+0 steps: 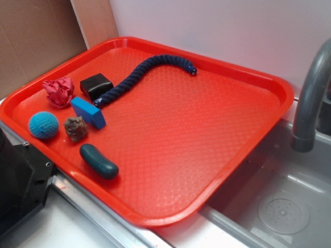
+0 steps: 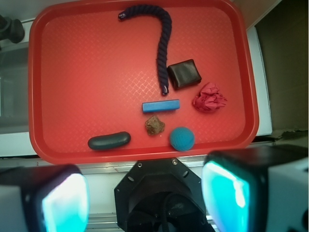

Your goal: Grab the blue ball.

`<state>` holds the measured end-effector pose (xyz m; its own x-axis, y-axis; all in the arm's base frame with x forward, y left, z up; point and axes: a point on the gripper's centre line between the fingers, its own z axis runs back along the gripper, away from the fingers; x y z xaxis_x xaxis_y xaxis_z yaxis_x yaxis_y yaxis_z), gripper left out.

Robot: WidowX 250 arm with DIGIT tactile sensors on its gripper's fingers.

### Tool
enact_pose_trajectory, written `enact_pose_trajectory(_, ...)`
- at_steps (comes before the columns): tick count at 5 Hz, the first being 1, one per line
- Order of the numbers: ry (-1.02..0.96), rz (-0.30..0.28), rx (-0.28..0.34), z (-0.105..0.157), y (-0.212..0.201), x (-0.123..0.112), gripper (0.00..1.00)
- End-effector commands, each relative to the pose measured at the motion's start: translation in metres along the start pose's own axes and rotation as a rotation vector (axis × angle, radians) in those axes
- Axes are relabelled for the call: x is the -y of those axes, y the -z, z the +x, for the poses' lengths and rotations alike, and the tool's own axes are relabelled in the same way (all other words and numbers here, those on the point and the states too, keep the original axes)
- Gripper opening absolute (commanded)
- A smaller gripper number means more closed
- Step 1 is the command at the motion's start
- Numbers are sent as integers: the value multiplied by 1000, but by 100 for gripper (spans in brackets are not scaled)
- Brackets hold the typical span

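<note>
hand (image 2: 145,193): fingers apart, above tray (image 2: 87,72) edge | blue ball (image 2: 182,138): on tray, untouched

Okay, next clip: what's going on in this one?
Nothing is being held yet. The gripper is open and sits back from the red tray, looking down on it. The blue ball lies untouched near the tray's edge closest to the gripper, beside a brown lump, with a flat blue block, a red paper wad and a dark rope further in.
</note>
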<state>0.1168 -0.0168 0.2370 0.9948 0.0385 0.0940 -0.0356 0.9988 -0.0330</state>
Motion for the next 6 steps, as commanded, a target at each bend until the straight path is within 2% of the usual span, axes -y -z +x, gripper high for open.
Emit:
enact_pose_trajectory(1,0,0,0,0,0,0,100)
enact_pose_trajectory(2,91,-50,-121,11,50,-34,100)
enact_pose_trajectory(3,210,-19,-105,2,97,-51,100)
enact_pose_trajectory(4,241,0,-55,-7,121,-63,100)
enact_pose_trajectory(5,275,19,-52,-13,141,-66,100)
enact_pose_trajectory(6,293,38,-105,-13,158,-76,100)
